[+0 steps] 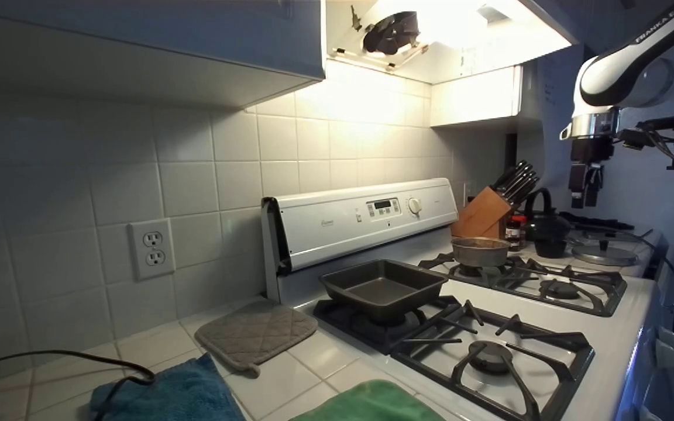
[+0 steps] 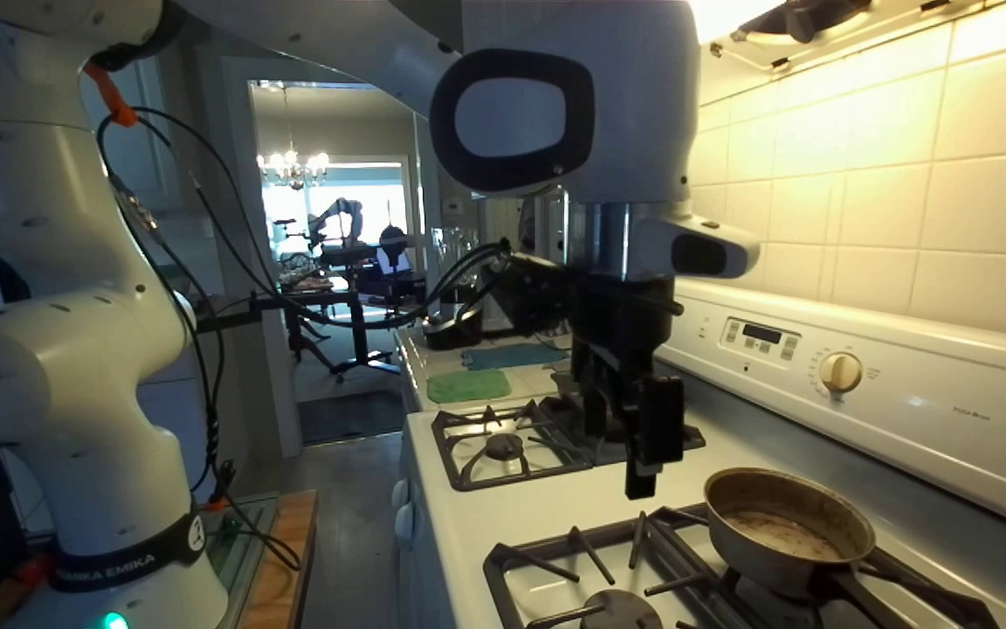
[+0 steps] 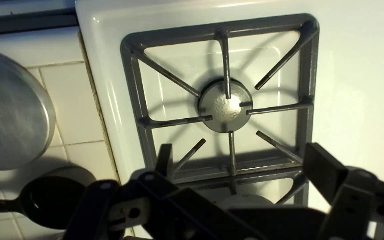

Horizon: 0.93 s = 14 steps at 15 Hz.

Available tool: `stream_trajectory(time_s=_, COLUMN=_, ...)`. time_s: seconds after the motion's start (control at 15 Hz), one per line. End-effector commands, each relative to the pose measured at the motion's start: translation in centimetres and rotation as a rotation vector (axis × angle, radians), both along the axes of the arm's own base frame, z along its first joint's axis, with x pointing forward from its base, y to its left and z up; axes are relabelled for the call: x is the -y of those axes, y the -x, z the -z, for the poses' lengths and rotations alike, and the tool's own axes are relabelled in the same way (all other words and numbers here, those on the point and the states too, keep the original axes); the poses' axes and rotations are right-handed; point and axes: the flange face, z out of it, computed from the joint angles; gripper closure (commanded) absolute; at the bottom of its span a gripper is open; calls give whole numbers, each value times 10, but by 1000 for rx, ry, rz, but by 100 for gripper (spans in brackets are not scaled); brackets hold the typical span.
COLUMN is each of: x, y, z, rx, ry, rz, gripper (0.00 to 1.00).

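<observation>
While the gripper point(image 3: 243, 163) hangs above the stove point(image 2: 538, 511), its fingers point(image 3: 323, 171) spread and holding nothing, we find the saucepan point(image 2: 765, 563) below, apart from them, toward the stove's back; an off-centre descent, we judge, could bump the saucepan and tip it.

We see a home kitchen: gas stove point(image 1: 512, 303), lit hood point(image 1: 477, 52) (fan point(image 1: 391, 33) showing) above it, knife block point(image 1: 480, 216) just beside it.
</observation>
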Motion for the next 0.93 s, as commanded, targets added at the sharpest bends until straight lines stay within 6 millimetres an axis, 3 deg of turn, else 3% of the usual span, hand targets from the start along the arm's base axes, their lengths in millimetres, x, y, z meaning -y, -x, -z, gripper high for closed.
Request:
stream_trajectory(time_s=0.0, x=18, y=-23, z=8, rx=-33, ry=-47, rz=158, gripper=0)
stream_trajectory(time_s=0.07, x=10, y=-9, z=7, rx=-12, ry=-16, rz=86, gripper=0)
stream_trajectory(time_s=0.4, x=18, y=-19, z=11, rx=-25, ry=-21, rz=133, gripper=0)
stream_trajectory(time_s=0.87, x=30, y=-56, z=22, rx=112, ry=-71, rz=532, gripper=0)
